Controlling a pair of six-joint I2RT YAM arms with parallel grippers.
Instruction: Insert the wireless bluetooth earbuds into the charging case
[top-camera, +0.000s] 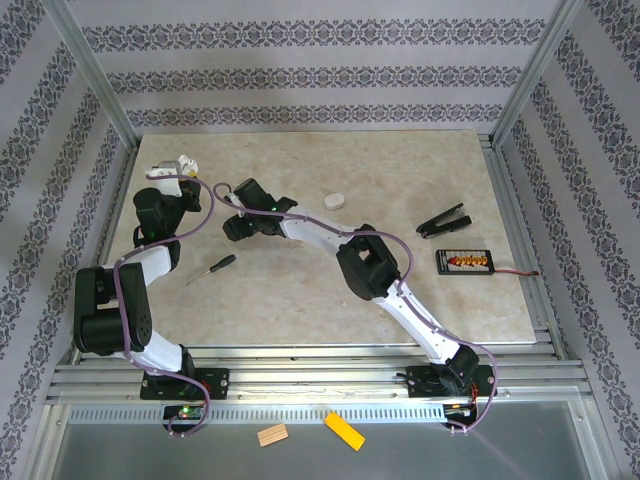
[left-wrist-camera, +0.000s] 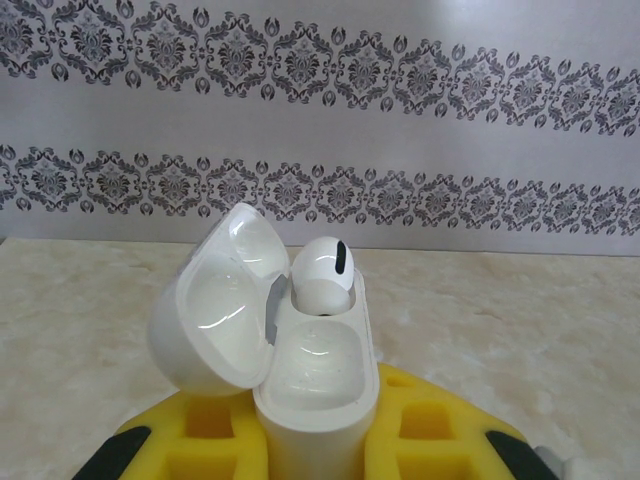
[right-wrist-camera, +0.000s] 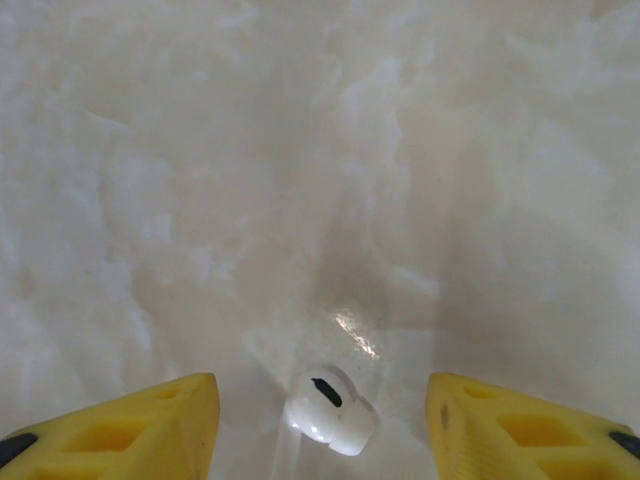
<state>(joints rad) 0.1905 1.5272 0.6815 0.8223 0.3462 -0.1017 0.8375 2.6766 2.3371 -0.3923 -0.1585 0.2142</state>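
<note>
My left gripper (left-wrist-camera: 315, 445) is shut on the white charging case (left-wrist-camera: 318, 385), which stands upright between its yellow pads (left-wrist-camera: 205, 430). The lid (left-wrist-camera: 215, 300) is swung open to the left. One of the earbuds (left-wrist-camera: 325, 275) sits in the far slot, and the near slot is empty. From above, this gripper (top-camera: 180, 172) holds the case (top-camera: 188, 160) at the table's back left. My right gripper (right-wrist-camera: 322, 390) is open just above the marble table. A second white earbud (right-wrist-camera: 330, 410) lies on the table between its yellow fingers (right-wrist-camera: 150, 425), touching neither. In the top view the right gripper (top-camera: 234, 226) hangs right of the left one.
Another white rounded case (top-camera: 333, 201) lies mid-table. A black screwdriver (top-camera: 212, 268) rests near the left arm. A black clip (top-camera: 443, 221) and a black wired device (top-camera: 465, 262) sit on the right. Two small blocks (top-camera: 343, 431) lie below the table's near rail.
</note>
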